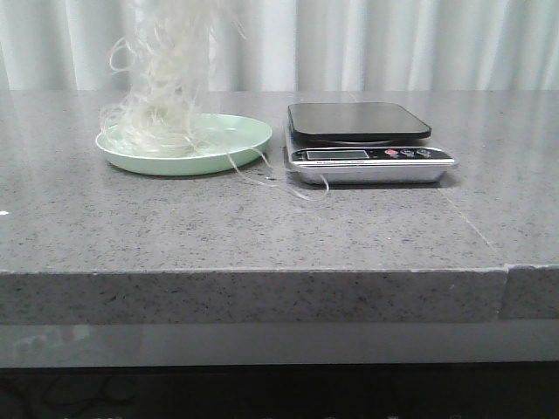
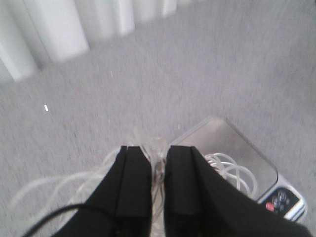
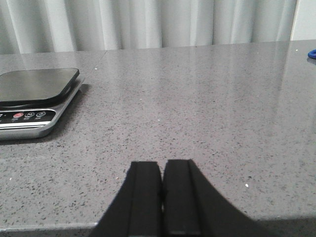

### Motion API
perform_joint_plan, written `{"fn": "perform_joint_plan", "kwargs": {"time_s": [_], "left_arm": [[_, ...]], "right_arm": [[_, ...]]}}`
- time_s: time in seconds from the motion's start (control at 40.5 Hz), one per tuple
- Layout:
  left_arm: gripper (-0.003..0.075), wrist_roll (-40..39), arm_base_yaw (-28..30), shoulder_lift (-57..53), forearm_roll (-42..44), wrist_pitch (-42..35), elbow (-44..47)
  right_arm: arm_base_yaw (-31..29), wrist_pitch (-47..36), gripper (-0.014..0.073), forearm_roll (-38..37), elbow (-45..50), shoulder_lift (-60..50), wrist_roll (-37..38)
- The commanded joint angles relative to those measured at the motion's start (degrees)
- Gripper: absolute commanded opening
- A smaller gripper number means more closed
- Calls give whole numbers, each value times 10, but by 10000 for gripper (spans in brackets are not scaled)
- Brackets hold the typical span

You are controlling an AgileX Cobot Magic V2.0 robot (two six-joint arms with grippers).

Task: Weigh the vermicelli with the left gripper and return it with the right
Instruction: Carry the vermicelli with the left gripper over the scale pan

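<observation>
**Front view: noodles half-lifted, scale waiting**

Front view shows the vermicelli (image 1: 166, 78) drawn up in a tall column over the plate (image 1: 223, 140), its top running out of the picture and its bottom strands apparently on the plate or just above it. A few loose strands trail over the plate's rim onto the table (image 1: 262, 236) toward the scale (image 1: 362, 140).

Your step, as I read it, is carrying the heap to the scale's platform. Lift higher before you travel sideways, so the hanging tail clears the rim and does not drag the plate or catch on the scale's edge. Move slowly; the strands are springy and may shed. Centre the clump over the dark platform and lower until it settles before letting go, keeping stray ends off the table so the reading is true.

Your left gripper (image 2: 157, 168) is pinched nearly together, with only a narrow gap, and a bundle of strands is clamped in it; more loops hang around the fingers.

Your right gripper (image 3: 162, 182) is closed, fingers together, holding nothing, hovering over bare table well clear of the scale.
</observation>
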Motion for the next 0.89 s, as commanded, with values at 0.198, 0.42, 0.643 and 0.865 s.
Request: {"fn": "perform_joint_plan", "kwargs": {"time_s": [0.198, 0.42, 0.643, 0.865], "left_arm": [[145, -6, -3, -35, -69, -113, -111], [144, -6, -3, -35, -108, -204, -122], [145, -6, -3, -14, -198, -245, -122], [145, 19, -38, 26, -235, -245, -122]], "right_arm": [[-2, -38, 151, 0, -4, -10, -1], [-2, -38, 151, 0, -4, -10, -1], [-2, -38, 151, 0, -4, -10, -1], [-2, -38, 151, 0, -4, -10, -1]]}}
